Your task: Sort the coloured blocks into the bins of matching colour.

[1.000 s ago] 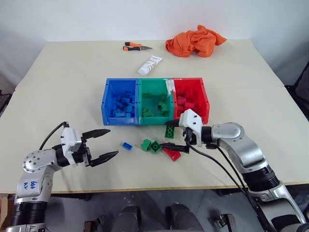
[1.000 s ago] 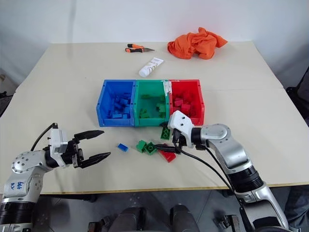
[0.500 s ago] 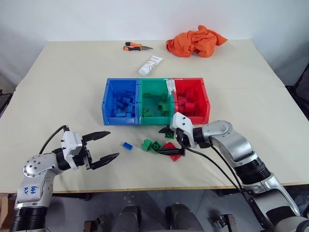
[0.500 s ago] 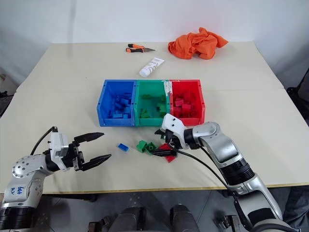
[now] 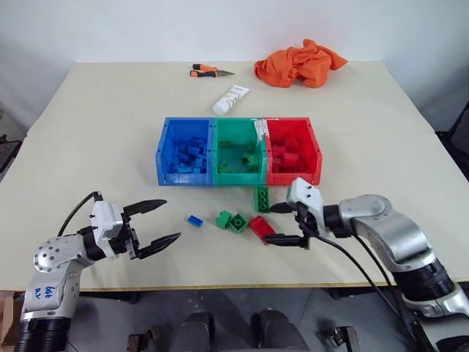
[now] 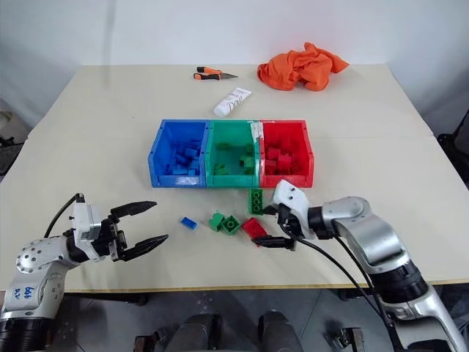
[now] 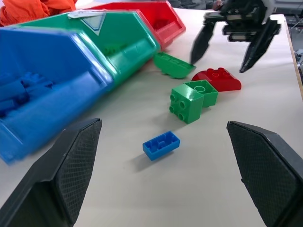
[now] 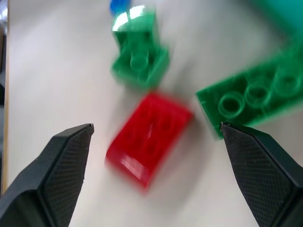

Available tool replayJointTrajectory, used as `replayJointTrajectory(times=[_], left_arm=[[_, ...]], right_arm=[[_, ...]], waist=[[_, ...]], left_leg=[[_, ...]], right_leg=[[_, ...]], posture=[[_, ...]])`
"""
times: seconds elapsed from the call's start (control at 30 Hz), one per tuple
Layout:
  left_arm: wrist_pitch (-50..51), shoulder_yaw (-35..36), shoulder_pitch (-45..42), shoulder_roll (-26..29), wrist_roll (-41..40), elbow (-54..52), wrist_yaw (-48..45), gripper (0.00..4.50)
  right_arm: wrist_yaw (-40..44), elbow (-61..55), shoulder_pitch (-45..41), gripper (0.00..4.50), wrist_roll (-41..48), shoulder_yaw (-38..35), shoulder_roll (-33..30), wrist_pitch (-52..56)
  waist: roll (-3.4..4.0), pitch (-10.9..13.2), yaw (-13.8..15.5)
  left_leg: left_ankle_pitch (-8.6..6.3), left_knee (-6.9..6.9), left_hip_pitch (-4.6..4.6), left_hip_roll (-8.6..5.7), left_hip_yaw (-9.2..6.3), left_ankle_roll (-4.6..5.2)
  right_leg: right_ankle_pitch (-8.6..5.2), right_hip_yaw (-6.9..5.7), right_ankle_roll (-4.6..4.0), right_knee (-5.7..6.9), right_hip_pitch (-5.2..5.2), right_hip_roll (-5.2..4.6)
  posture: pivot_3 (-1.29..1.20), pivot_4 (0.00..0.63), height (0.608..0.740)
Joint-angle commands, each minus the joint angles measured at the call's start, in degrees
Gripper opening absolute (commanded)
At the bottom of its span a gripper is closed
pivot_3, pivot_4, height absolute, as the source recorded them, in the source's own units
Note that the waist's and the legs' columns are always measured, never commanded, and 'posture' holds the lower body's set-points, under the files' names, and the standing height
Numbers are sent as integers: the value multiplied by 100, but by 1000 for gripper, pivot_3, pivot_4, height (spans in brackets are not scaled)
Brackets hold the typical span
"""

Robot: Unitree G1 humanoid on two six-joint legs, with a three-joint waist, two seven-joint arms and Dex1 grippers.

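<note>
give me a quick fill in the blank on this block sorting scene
1. The bin in the middle of the row is ____.
2. The tiny loose block nearest the left gripper is ____.
3. The right gripper stands open beside the ____ block.
4. The crumpled cloth is ____.

Missing words: green; blue; red; orange

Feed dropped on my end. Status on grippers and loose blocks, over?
Left gripper and right gripper both open, empty. Red block, green blocks, long green block and blue block loose before the bins. Nothing blocking.
</note>
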Motion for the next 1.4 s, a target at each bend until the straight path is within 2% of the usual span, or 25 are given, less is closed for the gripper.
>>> replayJointTrajectory(times=[0.03,0.27,0.77,1.0,1.03,1.07,1.33,1.37,1.4], left_arm=[[-82,51,-132,9,-83,-24,-36,4500],[-74,39,-218,2,-69,31,-70,4500],[-29,16,-181,-10,-71,7,-44,4500],[-10,34,-231,46,-101,71,-127,4500],[-1,48,-231,70,-114,79,-158,4500],[4,56,-235,85,-120,89,-182,4500],[45,153,-331,241,-143,266,-352,4500],[45,159,-348,244,-135,282,-355,4500],[45,163,-364,244,-128,298,-358,4500]], right_arm=[[-2,-234,25,4464,128,-152,-128,64],[-110,-380,-156,4464,245,-179,-96,118],[-158,-576,595,4464,206,-337,-587,-167],[-259,-615,603,4464,281,-354,-590,-112],[-266,-616,601,4087,290,-370,-584,-127],[-273,-613,597,3935,297,-378,-580,-139],[-380,-563,515,1226,357,-562,-562,-192],[-394,-597,517,942,382,-627,-582,-178],[-403,-617,516,883,397,-671,-594,-168]], waist=[[1,0,-3],[1,1,-16],[1,1,-14],[1,1,-5],[1,1,-5],[1,1,-5],[1,1,-4],[1,1,-4],[1,1,-5]], left_leg=[[0,0,-1,-1,2,0],[0,-2,0,0,3,0],[-1,-2,-6,0,3,2],[-1,-2,-5,0,3,2],[-1,-2,-5,0,3,2],[-1,-2,-5,0,3,2],[-1,-2,-6,0,3,2],[-1,-2,-6,0,3,2],[-1,-2,-6,0,3,2]], right_leg=[[0,1,0,-3,0,0],[0,2,0,-1,-2,2],[0,2,0,-16,-1,1],[0,2,0,-15,0,1],[0,2,0,-15,0,1],[0,2,0,-15,0,1],[0,2,0,-15,0,1],[0,2,0,-16,0,1],[0,2,0,-15,0,1]], posture=[[0,150,740],[0,150,740],[0,150,740],[0,150,740],[0,150,740],[0,150,740],[0,150,740],[0,150,740],[0,150,740]])
